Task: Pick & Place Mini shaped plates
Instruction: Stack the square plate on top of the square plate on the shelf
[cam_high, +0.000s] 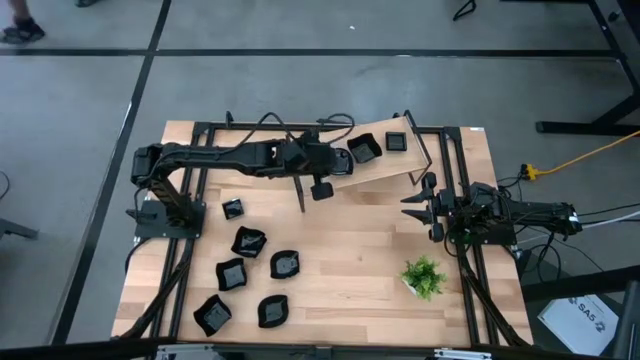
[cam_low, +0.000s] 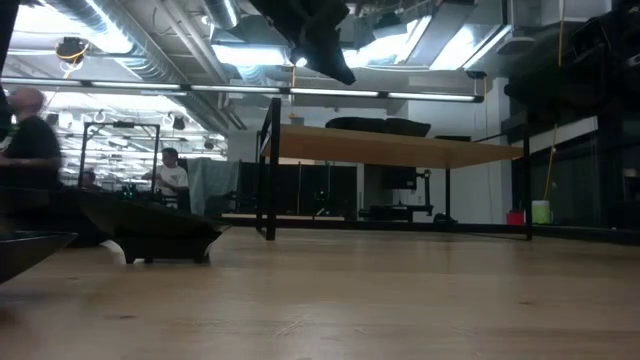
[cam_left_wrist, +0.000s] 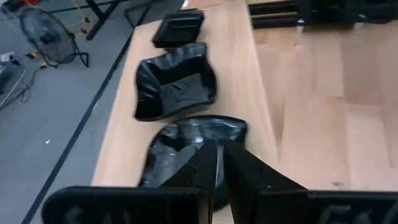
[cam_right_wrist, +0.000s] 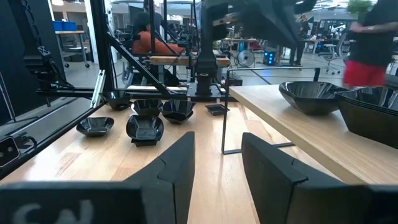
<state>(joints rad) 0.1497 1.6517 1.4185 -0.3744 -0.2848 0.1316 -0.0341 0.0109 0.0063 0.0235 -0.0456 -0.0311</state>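
left of the raised wooden shelf (cam_high: 385, 165), six mini shaped plates (cam_high: 250, 241) lie loose on the table (cam_high: 350, 250), near its front left corner. over the shelf's left end, the left gripper (cam_left_wrist: 217, 163) is closed and empty above a glossy black plate (cam_left_wrist: 205, 134); beyond it on the shelf sit a wavy-edged plate (cam_left_wrist: 177, 87) and a square plate (cam_left_wrist: 180, 28). right of the shelf, the right gripper (cam_right_wrist: 217, 165) hovers with its fingers apart and nothing between them, pointing across the table. a small green plant (cam_high: 424, 276) stands in front of that arm.
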